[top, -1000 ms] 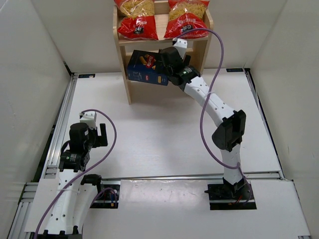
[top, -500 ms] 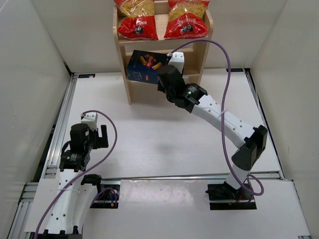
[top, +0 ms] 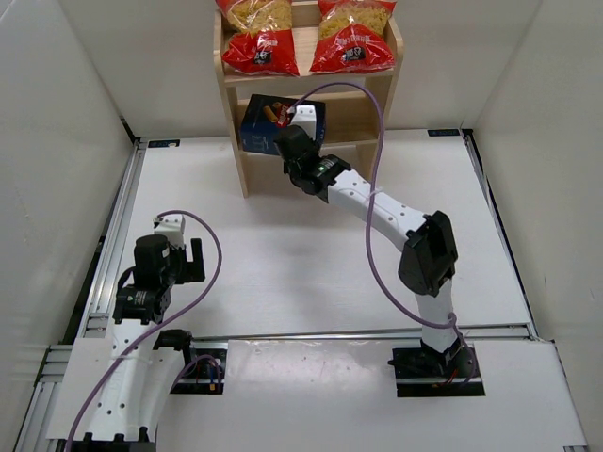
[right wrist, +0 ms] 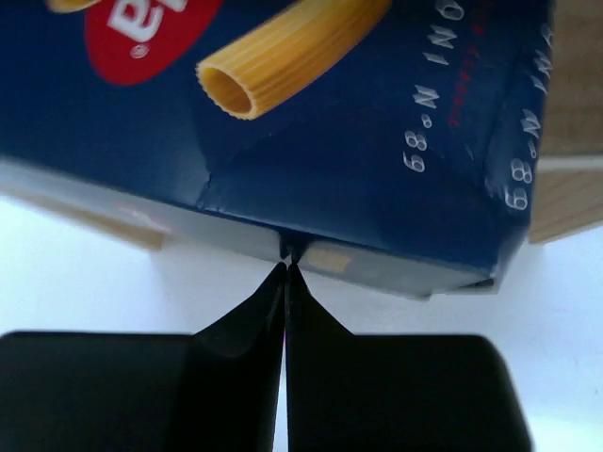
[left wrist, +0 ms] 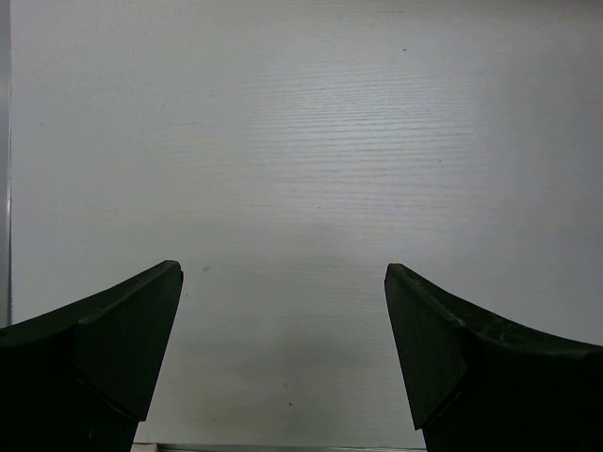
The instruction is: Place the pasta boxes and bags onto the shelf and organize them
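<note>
My right gripper [right wrist: 285,270], pinched shut on nothing, noses the lower edge of the blue pasta box [right wrist: 311,141], askew on the shelf [top: 241,165] below two red bags [top: 259,47]. I judge the cardboard stiff and light: push flat faces, or grip its narrow sides. My left gripper [left wrist: 283,273] gapes idle.

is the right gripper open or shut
Shut: the right gripper has both tips pressed together, nothing between them, at the edge of the blue pasta box.

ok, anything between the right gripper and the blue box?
Nothing. Right wrist view: the right gripper, shut, sits tip-first at the lower edge of the box; contact unclear.
</note>
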`<state>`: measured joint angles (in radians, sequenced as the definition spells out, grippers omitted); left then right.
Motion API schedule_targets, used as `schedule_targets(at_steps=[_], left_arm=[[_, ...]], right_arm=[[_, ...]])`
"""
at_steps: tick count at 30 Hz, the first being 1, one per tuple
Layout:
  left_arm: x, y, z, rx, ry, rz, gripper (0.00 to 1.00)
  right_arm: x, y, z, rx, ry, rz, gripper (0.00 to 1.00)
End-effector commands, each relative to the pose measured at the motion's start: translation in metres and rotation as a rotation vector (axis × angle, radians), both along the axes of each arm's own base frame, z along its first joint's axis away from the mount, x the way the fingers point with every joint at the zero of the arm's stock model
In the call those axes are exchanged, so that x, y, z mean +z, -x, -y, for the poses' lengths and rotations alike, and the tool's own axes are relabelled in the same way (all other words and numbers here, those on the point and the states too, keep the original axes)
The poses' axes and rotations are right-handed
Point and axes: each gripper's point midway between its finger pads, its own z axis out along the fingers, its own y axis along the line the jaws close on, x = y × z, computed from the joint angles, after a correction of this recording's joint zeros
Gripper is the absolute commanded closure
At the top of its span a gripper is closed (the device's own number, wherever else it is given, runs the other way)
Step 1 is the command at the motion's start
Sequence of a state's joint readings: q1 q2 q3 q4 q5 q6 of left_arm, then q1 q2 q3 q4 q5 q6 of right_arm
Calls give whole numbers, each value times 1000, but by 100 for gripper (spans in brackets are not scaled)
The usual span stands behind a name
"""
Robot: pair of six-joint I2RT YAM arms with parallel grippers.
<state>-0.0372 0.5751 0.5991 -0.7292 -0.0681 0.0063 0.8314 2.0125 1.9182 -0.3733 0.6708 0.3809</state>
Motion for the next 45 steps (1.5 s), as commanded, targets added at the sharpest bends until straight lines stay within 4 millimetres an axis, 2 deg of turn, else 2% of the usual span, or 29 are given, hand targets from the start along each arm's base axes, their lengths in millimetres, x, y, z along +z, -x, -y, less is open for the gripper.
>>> schedule_targets(at_steps=[1,5,6,10,12,13,14,15,16,17,19,20,21,23,24,29,30,31,33,36,38,39,41,42,43,45], left_arm=[[-3,1,-6,33,-8,-7,0],[-4,1,-8,42,-8,-17,0],[-4,1,-8,42,-8,-17,0],[-4,1,-10,51,-8,-17,0],[-4,2,-12,60,-8,-17,0],[-4,2,-12,61,-8,-17,0],[-4,2,-12,61,-8,-17,0],[-4,2,-12,61,-8,-17,0],[-4,2,-12,61,-8,-17,0],[-4,2,-12,61,-8,-17,0],[-8,3,-12,60,-9,-26,0],[-8,3,-12,60,-9,-26,0],[-8,3,-12,60,-9,-26,0],[-8,5,-14,70,-8,-24,0],[-8,5,-15,77,-14,-24,0],[-2,11,-19,93,-19,-8,0],[-3,13,-19,93,-20,-18,0],[-3,13,-21,102,-26,-18,0],[-5,15,-21,102,-27,-27,0],[-1,14,-23,111,-26,-18,0],[-1,14,-23,111,-26,-18,0],[-1,14,-23,111,-26,-18,0],[-1,14,-23,111,-26,-18,0],[1,15,-23,111,-26,-18,0],[3,15,-23,111,-26,-8,0],[2,17,-24,120,-26,-17,0]], right_arm=[[41,-43,17,-105,-51,129,99],[51,-63,24,-147,-45,178,99],[48,-69,24,-145,-54,181,99],[59,-67,15,-97,-88,191,99],[45,-54,12,-75,-81,145,99],[55,-44,13,-68,-98,149,99],[38,-34,13,-61,-78,117,99],[51,-21,5,-28,-108,136,99],[48,-14,-1,-4,-116,135,99],[32,-7,-6,22,-108,116,99],[38,-1,-29,95,-168,138,99],[32,-3,-35,107,-165,128,99],[36,-8,-48,116,-184,146,99],[40,-12,-62,125,-200,160,99],[48,-20,-69,114,-223,187,99],[64,-40,-82,76,-276,267,99],[55,-44,-82,67,-255,266,99],[60,-45,-84,67,-272,281,99],[47,-49,-85,58,-251,276,99],[45,-50,-92,77,-272,277,99],[53,-50,-97,99,-304,297,99],[47,-50,-101,108,-309,284,99],[52,-49,-102,117,-307,279,99],[64,-46,-98,117,-316,288,99],[77,-35,-95,134,-302,301,99],[86,-16,-96,162,-296,306,99]])
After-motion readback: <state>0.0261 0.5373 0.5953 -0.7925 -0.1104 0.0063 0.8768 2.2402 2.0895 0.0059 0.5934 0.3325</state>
